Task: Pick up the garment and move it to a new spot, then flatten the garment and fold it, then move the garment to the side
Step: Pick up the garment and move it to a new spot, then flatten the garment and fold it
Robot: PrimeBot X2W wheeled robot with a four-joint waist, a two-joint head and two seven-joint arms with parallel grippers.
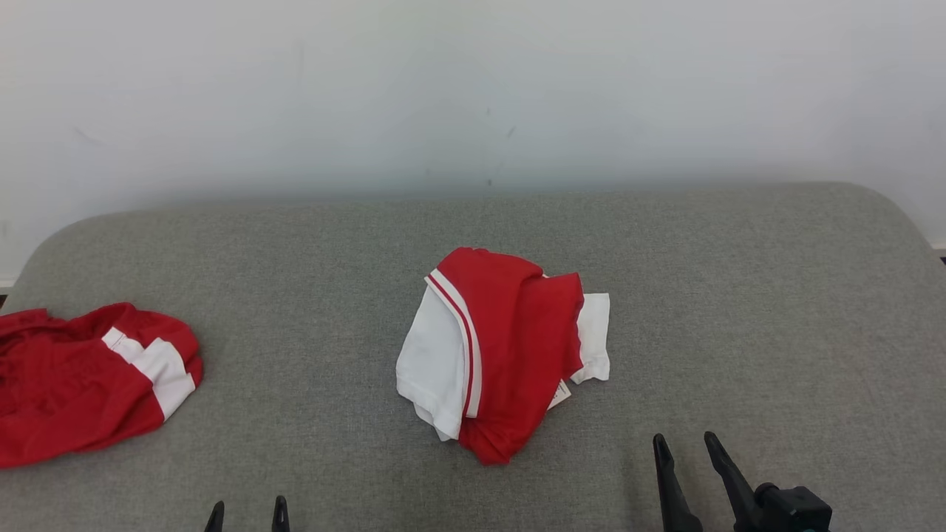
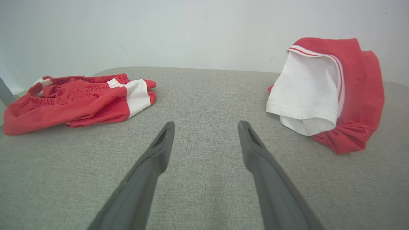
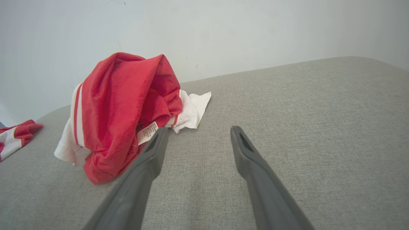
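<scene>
On the grey cushion (image 1: 739, 295), the crumpled shirt (image 1: 502, 351) awaits pickup; left gripper (image 1: 248, 504) at 7 o'clock and right gripper (image 1: 684, 437) at 5 gape empty; best pinch the shirt's top ridge

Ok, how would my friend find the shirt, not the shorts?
Find the grey cushion by the white wall. The shirt is the heap in its middle. Unlike the shorts at the left edge, it shows a white sleeve and a label.
</scene>
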